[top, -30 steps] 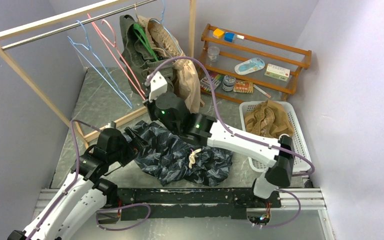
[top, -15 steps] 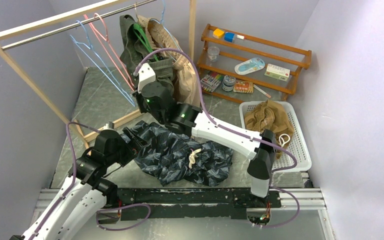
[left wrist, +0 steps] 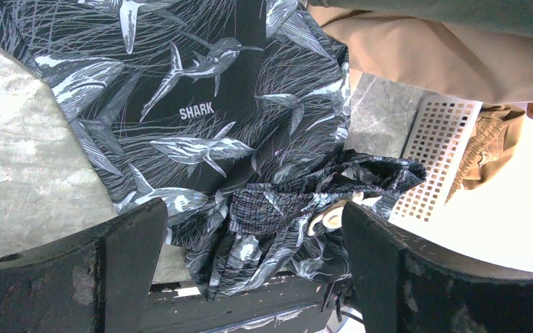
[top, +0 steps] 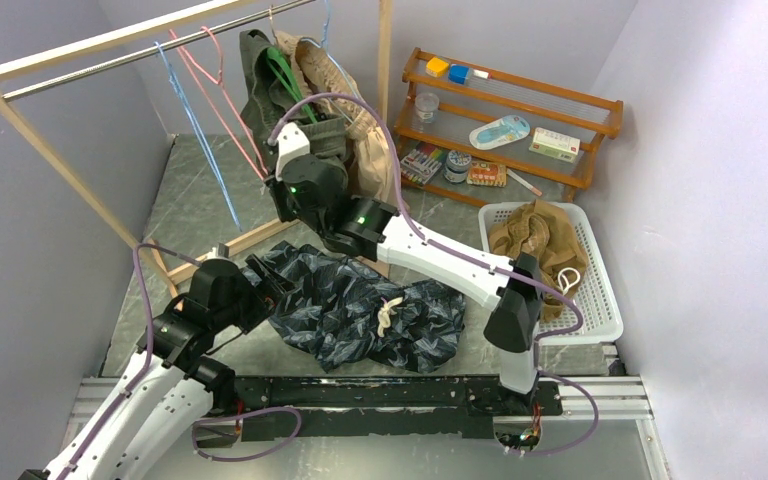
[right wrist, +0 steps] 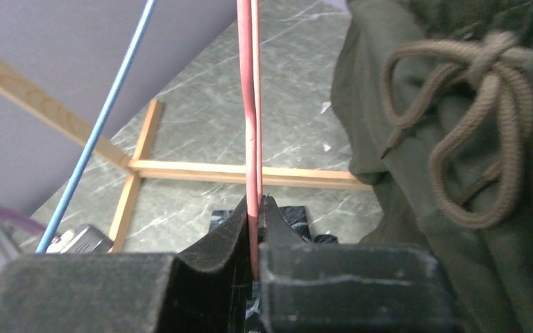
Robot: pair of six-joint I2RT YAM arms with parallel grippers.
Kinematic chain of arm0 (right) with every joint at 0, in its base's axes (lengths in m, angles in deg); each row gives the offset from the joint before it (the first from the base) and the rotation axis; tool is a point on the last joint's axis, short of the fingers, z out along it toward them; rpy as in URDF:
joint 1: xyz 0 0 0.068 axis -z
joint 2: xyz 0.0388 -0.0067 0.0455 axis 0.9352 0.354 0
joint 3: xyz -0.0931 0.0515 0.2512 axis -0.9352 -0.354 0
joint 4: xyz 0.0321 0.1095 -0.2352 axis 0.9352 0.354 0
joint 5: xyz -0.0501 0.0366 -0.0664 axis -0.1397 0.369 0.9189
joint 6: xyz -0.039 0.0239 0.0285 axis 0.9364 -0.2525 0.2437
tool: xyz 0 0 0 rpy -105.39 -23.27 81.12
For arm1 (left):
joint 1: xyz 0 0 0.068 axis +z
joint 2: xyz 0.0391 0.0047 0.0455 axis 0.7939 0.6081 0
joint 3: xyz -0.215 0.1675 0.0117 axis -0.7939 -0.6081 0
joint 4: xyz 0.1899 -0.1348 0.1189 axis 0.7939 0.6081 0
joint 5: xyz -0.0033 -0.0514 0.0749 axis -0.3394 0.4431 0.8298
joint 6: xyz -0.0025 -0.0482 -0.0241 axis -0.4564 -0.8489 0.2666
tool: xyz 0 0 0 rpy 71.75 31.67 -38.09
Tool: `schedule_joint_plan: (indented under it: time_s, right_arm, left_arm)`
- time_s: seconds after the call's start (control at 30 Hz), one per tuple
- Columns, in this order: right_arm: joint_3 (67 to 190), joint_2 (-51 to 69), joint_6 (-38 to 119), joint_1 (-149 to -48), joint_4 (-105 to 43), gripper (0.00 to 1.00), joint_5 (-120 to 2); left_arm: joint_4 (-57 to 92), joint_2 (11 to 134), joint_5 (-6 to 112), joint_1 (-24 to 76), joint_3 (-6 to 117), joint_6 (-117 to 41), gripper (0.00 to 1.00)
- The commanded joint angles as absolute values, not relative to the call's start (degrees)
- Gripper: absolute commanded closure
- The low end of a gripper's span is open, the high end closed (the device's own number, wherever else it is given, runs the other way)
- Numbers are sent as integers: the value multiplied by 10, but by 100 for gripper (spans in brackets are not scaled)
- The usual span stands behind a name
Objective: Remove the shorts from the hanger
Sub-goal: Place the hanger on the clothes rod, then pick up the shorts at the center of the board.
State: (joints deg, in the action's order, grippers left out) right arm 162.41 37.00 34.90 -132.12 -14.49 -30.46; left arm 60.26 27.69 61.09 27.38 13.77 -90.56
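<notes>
My right gripper [top: 272,180] is shut on the lower part of an empty pink hanger [right wrist: 252,139] that hangs from the rail [top: 140,50]. Olive green shorts [top: 260,85] hang just right of it, and their drawstring shows in the right wrist view [right wrist: 472,132]. Light beige shorts [top: 375,160] hang behind my right arm. Dark navy shark-print shorts [top: 360,310] lie crumpled on the table, off any hanger. My left gripper [left wrist: 253,270] is open and empty beside their left edge [left wrist: 201,111]. Tan-brown shorts [top: 532,240] lie in the white basket [top: 600,300].
An empty blue hanger [top: 200,140] hangs left of the pink one. The wooden rack's foot bars [right wrist: 201,170] run across the floor. A wooden shelf [top: 520,110] with small items stands at the back right. Purple walls close in on both sides.
My right gripper has moved left and back with the pink hanger, which now hangs more upright. The blue hanger has swung to hang steeper. My left arm has stayed put.
</notes>
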Motion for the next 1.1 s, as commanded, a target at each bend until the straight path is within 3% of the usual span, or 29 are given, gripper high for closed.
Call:
schedule_joint_plan:
  time_s: [0.0, 0.1, 0.2, 0.33, 0.47, 0.7, 0.83, 1.07]
  right_arm:
    - [1556, 328, 352, -1322, -172, 87, -389]
    - [1510, 289, 344, -1322, -215, 69, -391]
    - [1488, 259, 337, -1318, -222, 60, -398]
    - [1431, 206, 318, -1318, -214, 56, -395]
    - [1294, 97, 284, -1317, -245, 53, -401]
    - [1053, -47, 194, -1316, -227, 35, -297]
    - [999, -61, 124, -1291, -162, 26, -300]
    - [1004, -20, 179, -1247, -120, 18, -392]
  left_arm:
    - [607, 271, 608, 277, 154, -910, 1]
    - [602, 277, 614, 277, 161, -909, 1]
    - [609, 289, 622, 277, 168, -898, 1]
    - [628, 306, 644, 277, 179, -874, 1]
    - [641, 317, 687, 277, 184, -852, 1]
    - [631, 369, 774, 277, 213, -790, 1]
    - [605, 397, 778, 278, 193, -790, 1]
    - [553, 397, 671, 278, 135, -851, 1]
